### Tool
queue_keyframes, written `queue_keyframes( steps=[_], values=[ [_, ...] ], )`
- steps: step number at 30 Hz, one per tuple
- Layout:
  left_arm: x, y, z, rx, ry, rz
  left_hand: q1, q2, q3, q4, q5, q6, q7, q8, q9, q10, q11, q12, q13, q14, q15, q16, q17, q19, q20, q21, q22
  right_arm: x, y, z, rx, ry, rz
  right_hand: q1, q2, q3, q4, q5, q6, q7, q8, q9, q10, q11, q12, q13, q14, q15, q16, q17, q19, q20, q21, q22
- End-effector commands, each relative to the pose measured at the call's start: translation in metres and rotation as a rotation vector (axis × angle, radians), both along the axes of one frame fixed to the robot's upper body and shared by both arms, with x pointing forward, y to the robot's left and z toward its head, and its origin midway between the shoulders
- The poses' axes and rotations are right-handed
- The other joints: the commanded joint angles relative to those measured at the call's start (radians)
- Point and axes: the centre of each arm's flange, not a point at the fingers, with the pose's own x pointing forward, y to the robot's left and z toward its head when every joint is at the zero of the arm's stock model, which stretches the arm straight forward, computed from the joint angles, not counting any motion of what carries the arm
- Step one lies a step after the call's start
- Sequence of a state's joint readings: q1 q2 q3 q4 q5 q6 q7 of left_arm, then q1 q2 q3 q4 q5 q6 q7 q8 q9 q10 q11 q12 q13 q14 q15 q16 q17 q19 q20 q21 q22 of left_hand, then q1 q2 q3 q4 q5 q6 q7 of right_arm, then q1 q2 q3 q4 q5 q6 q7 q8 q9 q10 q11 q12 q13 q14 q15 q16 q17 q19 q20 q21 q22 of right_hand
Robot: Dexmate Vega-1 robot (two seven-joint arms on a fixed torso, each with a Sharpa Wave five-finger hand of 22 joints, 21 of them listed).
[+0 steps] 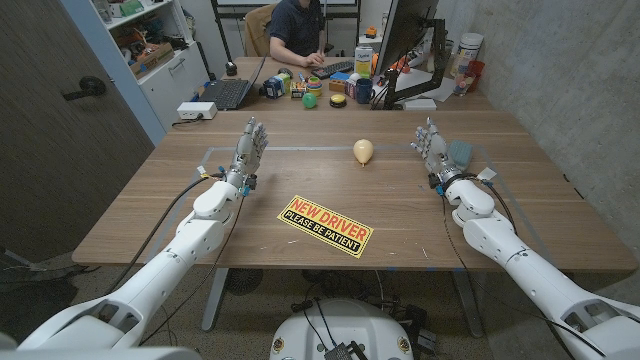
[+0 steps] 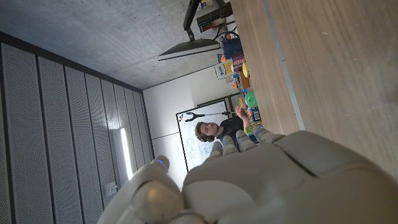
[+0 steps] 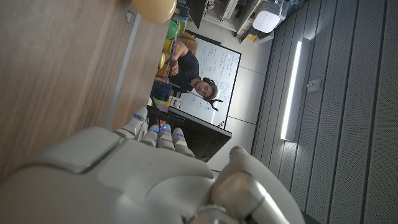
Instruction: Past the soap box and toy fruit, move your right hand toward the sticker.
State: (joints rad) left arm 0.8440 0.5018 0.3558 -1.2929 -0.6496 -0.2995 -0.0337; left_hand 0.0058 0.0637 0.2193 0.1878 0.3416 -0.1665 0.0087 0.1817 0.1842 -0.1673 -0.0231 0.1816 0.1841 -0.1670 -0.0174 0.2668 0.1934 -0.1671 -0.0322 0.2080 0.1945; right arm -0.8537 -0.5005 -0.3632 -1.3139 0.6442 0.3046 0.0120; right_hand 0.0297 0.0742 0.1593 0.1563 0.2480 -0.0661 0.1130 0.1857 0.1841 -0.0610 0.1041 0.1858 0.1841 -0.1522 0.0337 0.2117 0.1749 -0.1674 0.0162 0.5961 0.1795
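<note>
The yellow-and-black sticker [image 1: 325, 225] reading "NEW DRIVER PLEASE BE PATIENT" lies on the wooden table [image 1: 300, 180], at the near middle. Farther back stands a pale yellow toy fruit [image 1: 363, 151], whose edge also appears in the right wrist view [image 3: 154, 7]. My right hand [image 1: 433, 148] is at the right, far from the sticker, open and holding nothing, fingers pointing away from me. A teal box [image 1: 460, 153], apparently the soap box, sits just beside it on the outer side. My left hand [image 1: 250, 150] is open at the left, fingers pointing away too.
Pale tape lines [image 1: 300, 149] mark the table's far half. Beyond the table stands a desk with a laptop [image 1: 225, 93], a monitor [image 1: 400, 40] and colourful clutter [image 1: 310, 90], and a person [image 1: 300, 30] sits there. A concrete wall [image 1: 570, 70] rises on the right.
</note>
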Motion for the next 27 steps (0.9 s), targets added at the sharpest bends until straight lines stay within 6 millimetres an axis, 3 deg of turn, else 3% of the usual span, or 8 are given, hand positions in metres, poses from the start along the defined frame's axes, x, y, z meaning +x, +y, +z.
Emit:
queue_keyframes(
  steps=[1, 3, 4, 6, 8, 12, 20, 27],
  values=[
    [-0.003, 0.002, 0.0, -0.008, -0.015, 0.004, -0.001, 0.111, 0.006, 0.0, 0.003, -0.144, -0.003, 0.007, 0.002, -0.165, 0.001, 0.007, 0.004, -0.215, -0.002, 0.007, 0.002, -0.012, -0.004, 0.006, 0.005, -0.008, 0.003, 0.003, 0.018, -0.032, -0.006, 0.002, 0.051, 0.001, 0.005, 0.004, -0.002, 0.017, 0.007, 0.002, 0.0, 0.008, 0.007, 0.005, -0.005, -0.002, 0.005, 0.005, -0.015, 0.002, 0.005, 0.004],
    [-0.003, 0.002, 0.0, -0.007, -0.015, 0.003, -0.001, 0.111, 0.006, 0.0, 0.003, -0.144, -0.002, 0.007, 0.002, -0.165, 0.0, 0.007, 0.004, -0.216, -0.002, 0.007, 0.002, -0.012, -0.004, 0.006, 0.005, -0.011, 0.004, 0.005, 0.01, -0.046, -0.018, 0.005, 0.049, 0.0, 0.003, 0.005, 0.002, 0.013, 0.008, 0.002, 0.003, 0.008, 0.008, 0.005, -0.001, -0.005, 0.005, 0.004, -0.008, 0.016, 0.005, 0.003],
    [-0.003, 0.002, 0.0, -0.006, -0.015, 0.003, -0.001, 0.111, 0.006, 0.0, 0.003, -0.144, -0.002, 0.007, 0.002, -0.166, 0.0, 0.006, 0.004, -0.217, -0.002, 0.007, 0.002, -0.013, -0.004, 0.006, 0.005, -0.012, 0.005, 0.005, 0.007, -0.052, -0.032, 0.012, 0.045, 0.0, -0.002, 0.007, 0.009, 0.008, 0.01, 0.002, 0.011, 0.004, 0.009, 0.005, 0.01, -0.008, 0.007, 0.003, 0.019, 0.028, 0.011, 0.003],
    [-0.003, 0.002, 0.0, -0.006, -0.014, 0.003, -0.002, 0.111, 0.006, 0.0, 0.003, -0.144, -0.003, 0.007, 0.002, -0.166, 0.0, 0.007, 0.004, -0.216, -0.002, 0.007, 0.002, -0.012, -0.004, 0.006, 0.005, -0.016, 0.007, 0.007, 0.001, -0.061, -0.048, 0.027, 0.033, -0.001, -0.014, 0.01, 0.043, -0.003, 0.018, 0.0, 0.042, 0.004, 0.016, 0.004, 0.044, -0.005, 0.013, 0.0, 0.066, 0.081, 0.016, -0.001],
    [-0.003, 0.002, 0.0, -0.005, -0.014, 0.002, -0.002, 0.111, 0.006, 0.0, 0.003, -0.144, -0.003, 0.007, 0.002, -0.166, 0.0, 0.007, 0.004, -0.216, -0.002, 0.007, 0.002, -0.012, -0.003, 0.006, 0.005, -0.019, 0.01, 0.01, -0.016, -0.073, -0.055, 0.044, 0.021, -0.002, -0.026, 0.013, 0.057, -0.007, 0.016, -0.001, 0.053, 0.001, 0.014, 0.003, 0.072, -0.007, 0.016, -0.001, 0.113, 0.117, 0.02, -0.003],
    [-0.003, 0.001, 0.0, -0.005, -0.015, 0.0, -0.002, 0.111, 0.006, 0.0, 0.003, -0.144, -0.003, 0.007, 0.002, -0.166, -0.003, 0.007, 0.004, -0.216, -0.002, 0.007, 0.003, -0.013, -0.004, 0.006, 0.005, -0.027, 0.018, 0.016, -0.071, -0.099, -0.047, 0.055, 0.007, -0.006, -0.035, 0.013, 0.057, -0.02, 0.011, -0.001, 0.054, -0.003, 0.011, 0.003, 0.078, 0.0, 0.012, -0.002, 0.137, 0.158, 0.016, -0.005],
    [-0.004, 0.001, 0.0, -0.004, -0.015, 0.001, -0.002, 0.111, 0.006, 0.0, 0.004, -0.145, -0.003, 0.007, 0.002, -0.167, -0.001, 0.007, 0.004, -0.217, -0.001, 0.006, 0.003, -0.015, -0.002, 0.005, 0.005, -0.049, 0.045, 0.036, -0.178, -0.221, -0.015, 0.053, -0.015, -0.024, -0.037, 0.01, -0.004, -0.041, -0.009, 0.0, -0.003, -0.003, -0.008, 0.004, 0.05, 0.012, -0.006, 0.001, 0.107, 0.151, -0.021, -0.005],
    [-0.006, 0.003, -0.001, -0.007, -0.017, 0.003, -0.002, 0.111, 0.006, 0.0, 0.004, -0.145, -0.003, 0.007, 0.002, -0.168, -0.003, 0.007, 0.004, -0.217, -0.003, 0.006, 0.003, -0.014, -0.002, 0.005, 0.005, -0.07, 0.058, 0.053, -0.204, -0.354, -0.068, 0.04, -0.018, -0.04, -0.028, 0.007, -0.052, -0.073, -0.01, 0.001, -0.062, -0.026, -0.012, 0.005, -0.003, 0.017, -0.021, 0.004, 0.045, 0.133, -0.068, -0.003]
  ],
)
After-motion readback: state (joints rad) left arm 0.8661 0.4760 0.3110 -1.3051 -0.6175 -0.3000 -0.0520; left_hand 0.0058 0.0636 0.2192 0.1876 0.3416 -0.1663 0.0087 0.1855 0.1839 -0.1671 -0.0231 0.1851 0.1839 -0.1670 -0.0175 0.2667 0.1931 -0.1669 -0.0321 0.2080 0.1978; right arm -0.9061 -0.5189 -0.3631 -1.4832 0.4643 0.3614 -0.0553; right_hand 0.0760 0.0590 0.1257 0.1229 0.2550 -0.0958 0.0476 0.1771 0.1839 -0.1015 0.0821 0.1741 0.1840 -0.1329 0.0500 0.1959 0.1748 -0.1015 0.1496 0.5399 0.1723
